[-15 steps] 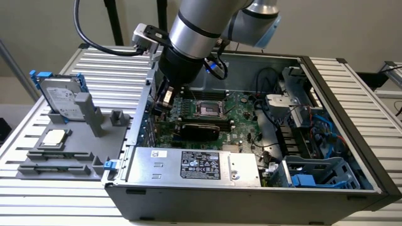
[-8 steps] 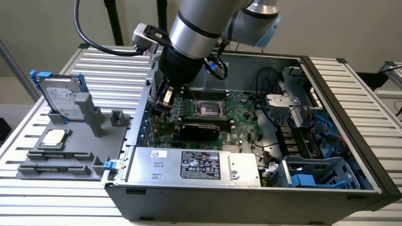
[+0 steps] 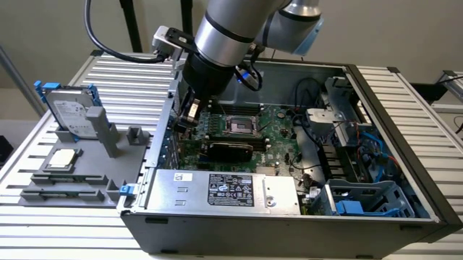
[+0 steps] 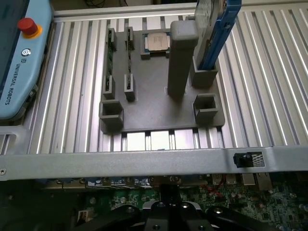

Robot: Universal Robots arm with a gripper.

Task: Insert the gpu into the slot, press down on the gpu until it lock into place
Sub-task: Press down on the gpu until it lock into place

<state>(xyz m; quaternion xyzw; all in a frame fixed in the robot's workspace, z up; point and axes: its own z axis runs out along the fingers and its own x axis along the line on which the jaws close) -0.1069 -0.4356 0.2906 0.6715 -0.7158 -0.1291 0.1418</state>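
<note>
slatted table [image 3: 72,227] | gpu [image 3: 230,147] seated on motherboard, clear of case wall | jaws above it, closed

"UNIVERSAL ROBOTS" is printed on the blue teach pendant [image 4: 19,67].

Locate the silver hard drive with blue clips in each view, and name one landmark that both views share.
Exterior view: the silver hard drive with blue clips stands tilted at the exterior view's left, outside the computer case.
Wrist view: the drive is seen edge-on, slotted in its holder beside the post.
Shared landmark: the tall grey post, right next to the drive in both.
</note>
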